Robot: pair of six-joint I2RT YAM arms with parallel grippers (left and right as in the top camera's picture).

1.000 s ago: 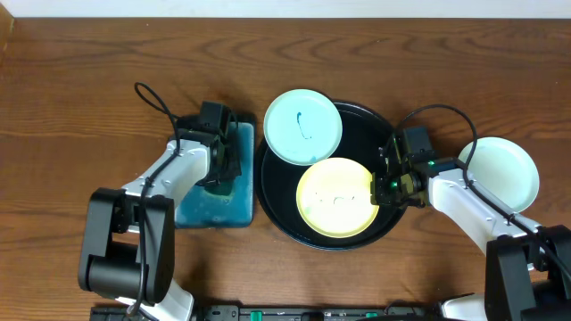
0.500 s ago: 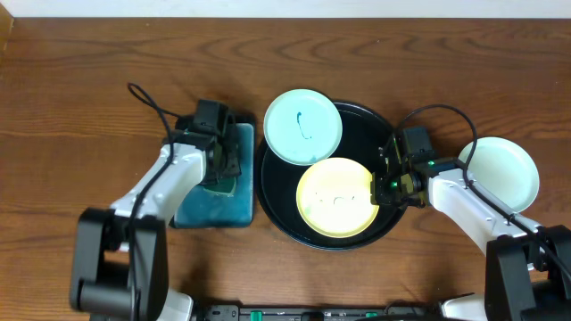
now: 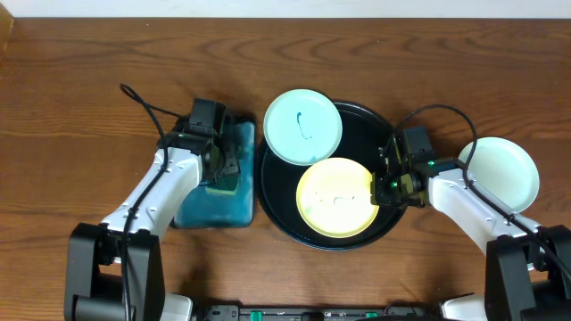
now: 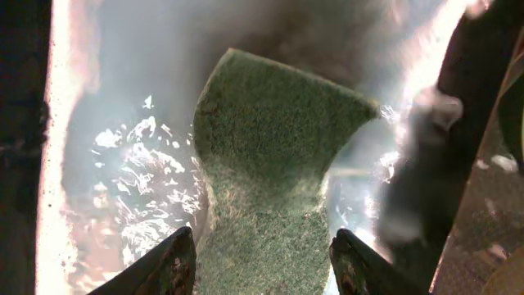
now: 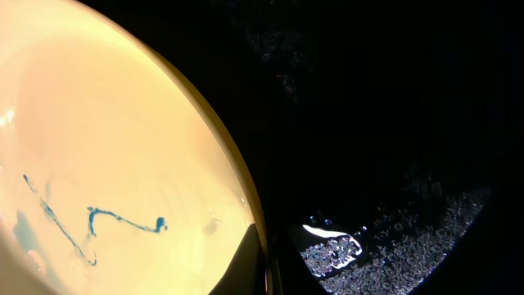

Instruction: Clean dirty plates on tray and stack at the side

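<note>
Black tray [image 3: 379, 120] mid-desk [image 3: 89, 71]; water basin [image 3: 214, 212] beside its left rim. Yellow plate [image 3: 335, 198] on the tray's front; smeared mint plate [image 3: 303, 125] overhangs the rear-left rim; second mint plate [image 3: 504, 169] near the desk's right edge. Left gripper [image 4: 262, 256] reaches into the basin, jaws parted astride the sponge [image 4: 270, 164]. Right gripper [image 3: 385, 187] pinches the yellow plate's rim.
</note>
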